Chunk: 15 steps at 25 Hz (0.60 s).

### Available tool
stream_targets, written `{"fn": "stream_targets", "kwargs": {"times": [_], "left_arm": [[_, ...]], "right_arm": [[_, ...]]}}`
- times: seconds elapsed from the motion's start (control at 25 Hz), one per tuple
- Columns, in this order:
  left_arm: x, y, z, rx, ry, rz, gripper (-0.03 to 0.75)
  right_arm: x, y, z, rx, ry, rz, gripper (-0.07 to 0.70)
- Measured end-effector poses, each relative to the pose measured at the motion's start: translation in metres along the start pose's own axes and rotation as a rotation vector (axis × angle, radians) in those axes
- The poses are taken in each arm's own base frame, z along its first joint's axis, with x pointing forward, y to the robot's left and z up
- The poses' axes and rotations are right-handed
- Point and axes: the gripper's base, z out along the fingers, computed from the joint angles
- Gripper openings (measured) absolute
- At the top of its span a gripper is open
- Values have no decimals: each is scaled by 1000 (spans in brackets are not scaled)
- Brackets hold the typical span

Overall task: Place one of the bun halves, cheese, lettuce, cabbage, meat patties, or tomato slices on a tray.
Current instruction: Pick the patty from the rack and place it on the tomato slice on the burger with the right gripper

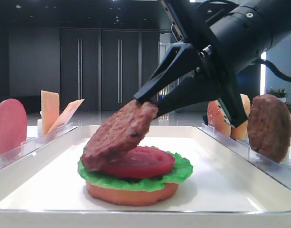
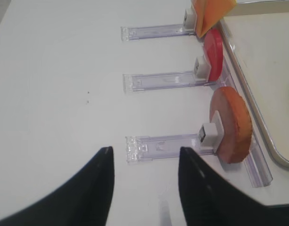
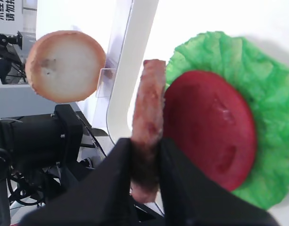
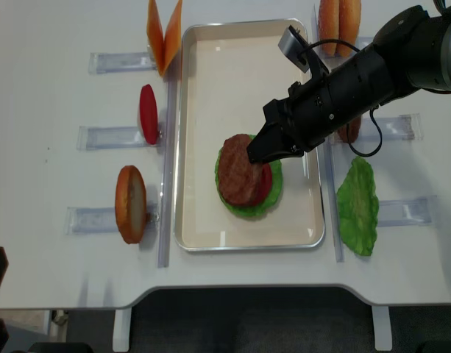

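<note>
Going from the left of the overhead view, we see a bun half (image 4: 129, 204) standing on edge in its clear rack (image 4: 107, 219), a tomato slice (image 4: 148, 114) in the rack beyond it, and two cheese slices (image 4: 164, 34) at the far left corner of the tray (image 4: 210, 51); our left gripper (image 2: 145, 162) hangs over the bare table near those racks with its fingers apart and nothing between them. In the middle of the tray sits the stack we are building: an orange bun base (image 1: 131, 194), lettuce (image 1: 181, 172) on it, and a tomato slice (image 1: 140, 162) on top. Our right gripper (image 1: 144, 102) is clamped on the rim of a meat patty (image 1: 120, 133), which is tilted steeply, its low left edge seemingly resting on the tomato and its right edge raised in the jaws. We judge the main risk to be the release: let go at this slant and the patty could slide off to the left and come to rest half off the stack. Pressing down to level it could also push the tomato and lettuce sideways off the base. Farther right, a spare lettuce leaf (image 4: 357, 206) and a second patty (image 1: 269, 127) wait in their racks beside the tray.
</note>
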Motion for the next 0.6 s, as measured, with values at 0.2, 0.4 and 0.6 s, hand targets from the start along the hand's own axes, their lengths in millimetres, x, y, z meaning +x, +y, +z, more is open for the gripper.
{"fn": "stream_targets", "kwargs": {"times": [0.2,0.4,0.6], "left_arm": [[0,0,0,0,0,0,345],[0,0,0,0,0,0,345],[0,0,0,0,0,0,345]], "right_arm": [[0,0,0,4,-3,3,136],[-1,-1,0,11,-8,6,150],[-3,-3,0,36,-28,11,261]]}}
